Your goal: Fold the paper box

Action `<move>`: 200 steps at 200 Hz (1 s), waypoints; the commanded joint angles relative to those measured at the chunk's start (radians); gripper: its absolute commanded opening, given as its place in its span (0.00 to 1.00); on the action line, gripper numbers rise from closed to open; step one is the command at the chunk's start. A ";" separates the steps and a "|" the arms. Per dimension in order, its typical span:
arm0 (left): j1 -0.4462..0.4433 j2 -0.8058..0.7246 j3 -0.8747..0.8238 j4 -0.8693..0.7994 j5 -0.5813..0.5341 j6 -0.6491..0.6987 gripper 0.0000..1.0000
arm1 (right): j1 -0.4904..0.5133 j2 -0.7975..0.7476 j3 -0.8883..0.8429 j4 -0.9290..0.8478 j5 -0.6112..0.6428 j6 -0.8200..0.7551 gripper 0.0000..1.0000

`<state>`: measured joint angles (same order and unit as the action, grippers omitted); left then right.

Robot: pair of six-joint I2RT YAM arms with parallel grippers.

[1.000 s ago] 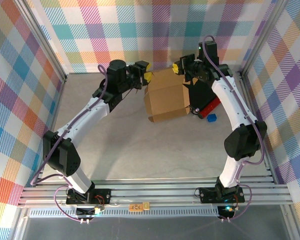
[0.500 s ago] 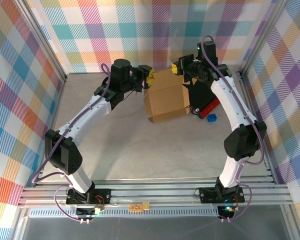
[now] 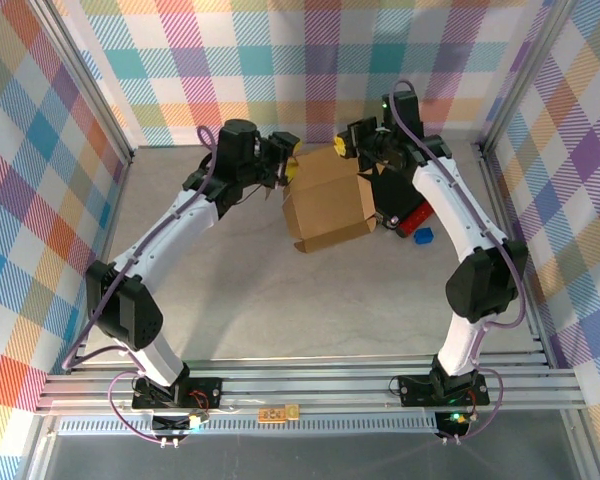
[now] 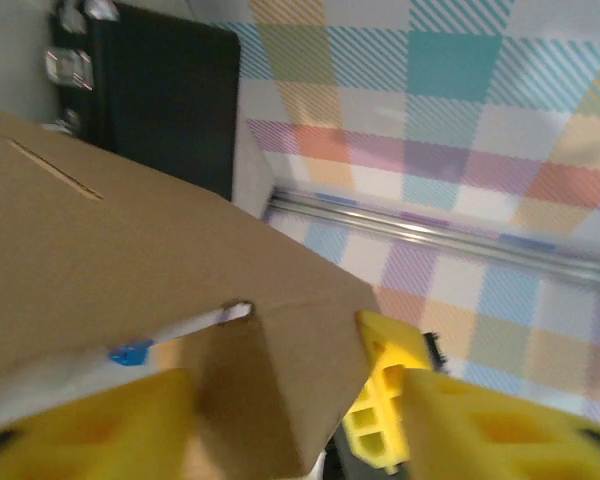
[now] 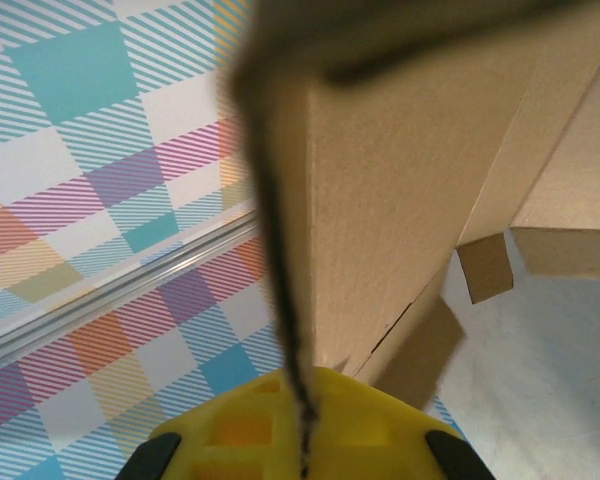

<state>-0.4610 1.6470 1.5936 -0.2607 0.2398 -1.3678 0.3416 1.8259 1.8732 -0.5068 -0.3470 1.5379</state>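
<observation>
Paper box (image 3: 330, 195) stands beside black case (image 4: 160, 100); blue block (image 3: 424, 236) nearby.

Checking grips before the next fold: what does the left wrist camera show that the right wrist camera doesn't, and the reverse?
Left wrist: a black hard case behind the plain brown cardboard box, a narrow slit in its top panel, and the left hand open astride a box corner. Right wrist: the right hand shut on a box panel's edge, a small cardboard tab, the grey tabletop. Both: the box, the plaid wall, its aluminium rail.
</observation>
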 commanded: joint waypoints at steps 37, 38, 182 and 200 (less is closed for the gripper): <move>0.078 -0.352 -0.175 -0.425 -0.188 0.501 0.61 | 0.035 0.126 0.049 0.059 -0.003 0.068 0.00; 0.081 -0.358 -0.182 -0.425 -0.186 0.503 0.61 | 0.038 0.128 0.049 0.061 -0.001 0.068 0.00; 0.244 -0.529 -0.711 -0.249 -0.123 0.522 0.39 | 0.186 0.379 0.103 0.131 -0.040 0.024 0.00; 0.291 -0.515 -0.694 -0.261 -0.104 0.578 0.36 | 0.186 0.366 0.061 0.159 -0.056 -0.020 0.00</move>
<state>-0.2291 1.1526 0.8795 -0.5625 0.1329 -0.8669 0.5339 2.1986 1.9804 -0.3927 -0.3592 1.5997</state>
